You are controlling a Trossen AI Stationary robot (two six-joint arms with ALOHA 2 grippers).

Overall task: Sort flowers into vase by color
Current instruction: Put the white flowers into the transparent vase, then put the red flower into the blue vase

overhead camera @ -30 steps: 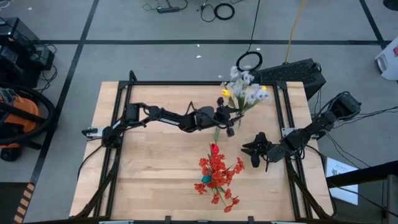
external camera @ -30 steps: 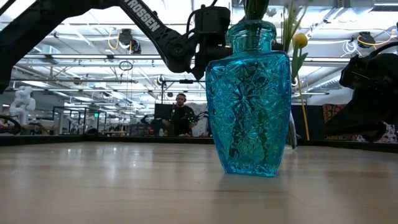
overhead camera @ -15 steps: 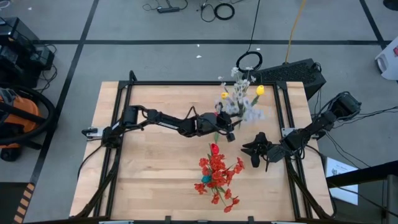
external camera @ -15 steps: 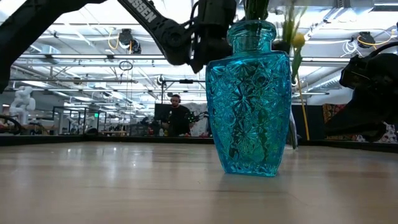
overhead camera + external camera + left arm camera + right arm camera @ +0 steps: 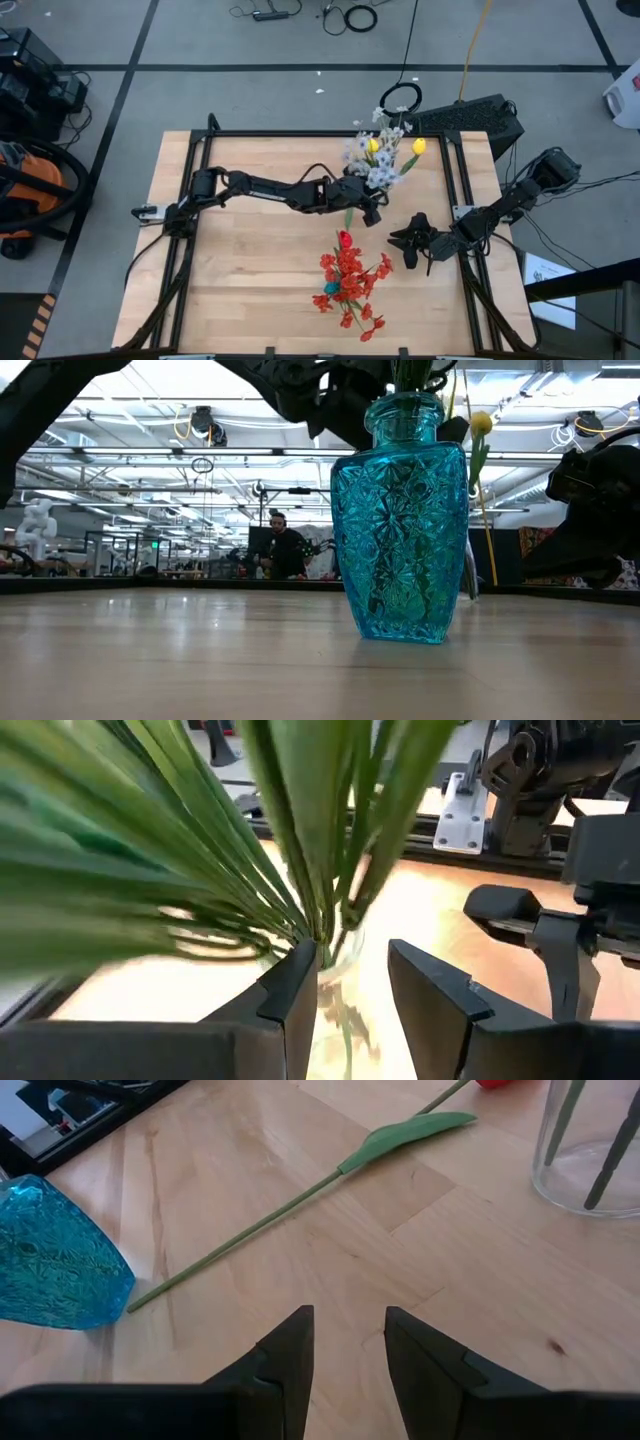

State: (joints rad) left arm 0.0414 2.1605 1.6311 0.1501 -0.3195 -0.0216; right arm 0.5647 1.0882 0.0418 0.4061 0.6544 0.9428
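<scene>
Left wrist view — stems (image 5: 300, 850) blurred, left gripper (image 5: 352, 985) jaws parted | right gripper (image 5: 348, 1342) parted, holding nothing

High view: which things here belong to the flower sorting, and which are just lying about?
Part of the job:
blue vase holding red flowers
clear vase holding whitish and yellow flowers
loose red tulip on the table
left gripper, right gripper

Lying about:
orange vacuum
floor cables
black case

orange vacuum (image 5: 25, 190) on floor beside table (image 5: 240, 270).
</scene>
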